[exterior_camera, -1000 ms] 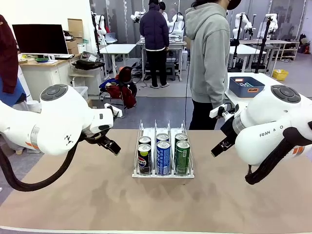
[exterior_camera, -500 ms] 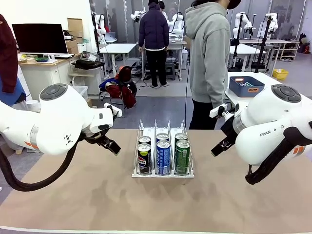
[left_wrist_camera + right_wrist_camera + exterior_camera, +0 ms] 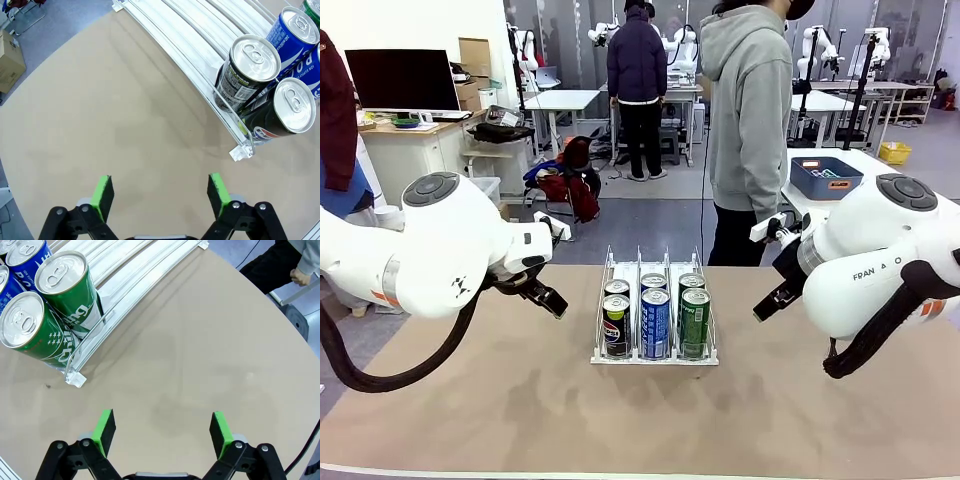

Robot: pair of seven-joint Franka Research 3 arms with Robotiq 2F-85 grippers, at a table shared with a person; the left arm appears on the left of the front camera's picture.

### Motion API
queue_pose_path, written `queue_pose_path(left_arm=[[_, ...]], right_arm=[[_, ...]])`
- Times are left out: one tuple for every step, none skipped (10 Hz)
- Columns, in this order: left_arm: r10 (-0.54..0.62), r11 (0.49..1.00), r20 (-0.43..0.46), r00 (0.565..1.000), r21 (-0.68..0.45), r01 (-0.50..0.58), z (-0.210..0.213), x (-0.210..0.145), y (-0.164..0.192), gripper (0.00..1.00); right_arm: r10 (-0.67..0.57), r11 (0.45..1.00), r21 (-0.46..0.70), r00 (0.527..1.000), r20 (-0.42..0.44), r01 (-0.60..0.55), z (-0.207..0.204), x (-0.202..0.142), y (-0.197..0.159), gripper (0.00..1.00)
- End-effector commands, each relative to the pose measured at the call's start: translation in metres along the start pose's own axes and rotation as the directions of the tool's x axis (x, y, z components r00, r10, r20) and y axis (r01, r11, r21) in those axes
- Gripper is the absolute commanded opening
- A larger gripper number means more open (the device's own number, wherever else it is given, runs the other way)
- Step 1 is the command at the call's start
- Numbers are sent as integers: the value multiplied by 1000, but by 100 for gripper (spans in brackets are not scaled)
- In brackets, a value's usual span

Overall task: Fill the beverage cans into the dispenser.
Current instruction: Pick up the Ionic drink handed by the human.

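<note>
Nearest the robot, a bare stretch of surface (image 3: 520,410) is being left in front of the rack (image 3: 655,359). The left tool (image 3: 160,181) is being held spread wide with nothing in it, just left of the rack. The right tool (image 3: 161,416) is being held the same way, spread and empty, just right of the rack. Both are being kept apart from the rack, probably because no loose can is waiting to be picked up.

In the rack, a black can (image 3: 615,325), a blue can (image 3: 655,322) and a green can (image 3: 695,322) are being held upright against the front lip. One more can is standing behind each, and the lanes behind those are being left free. Beyond the rack, a person (image 3: 750,110) in a grey hoodie is standing at the far edge.

Against the earlier frame, nothing near the rack is being moved: tools and cans are being kept in place.
</note>
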State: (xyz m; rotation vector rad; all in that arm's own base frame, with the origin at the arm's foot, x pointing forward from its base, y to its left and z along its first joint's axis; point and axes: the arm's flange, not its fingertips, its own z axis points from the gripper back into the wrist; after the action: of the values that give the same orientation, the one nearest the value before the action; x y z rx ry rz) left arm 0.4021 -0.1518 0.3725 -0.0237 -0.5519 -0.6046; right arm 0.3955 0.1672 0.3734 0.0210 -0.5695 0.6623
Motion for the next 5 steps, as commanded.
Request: queue_pose_path(left_arm=[[0,1000,0,1000,0,0,0,0,0,100],[42,998,-58,997,-41,-44,-1,0,-24,100],[-36,989,-107,994,-144,20,12,1,-21,100],[-131,964,-113,985,-245,100,29,7,-7,100],[-144,946,-73,987,-302,116,40,19,-13,100]], right_arm=[[74,995,73,995,-64,-69,18,-18,1,100],[138,984,127,988,-71,-128,25,-17,-21,100],[133,970,213,990,-49,-120,32,-17,-11,100],[148,950,280,989,-6,-140,36,-11,3,100],[167,945,284,986,4,-162,49,-1,-15,100]])
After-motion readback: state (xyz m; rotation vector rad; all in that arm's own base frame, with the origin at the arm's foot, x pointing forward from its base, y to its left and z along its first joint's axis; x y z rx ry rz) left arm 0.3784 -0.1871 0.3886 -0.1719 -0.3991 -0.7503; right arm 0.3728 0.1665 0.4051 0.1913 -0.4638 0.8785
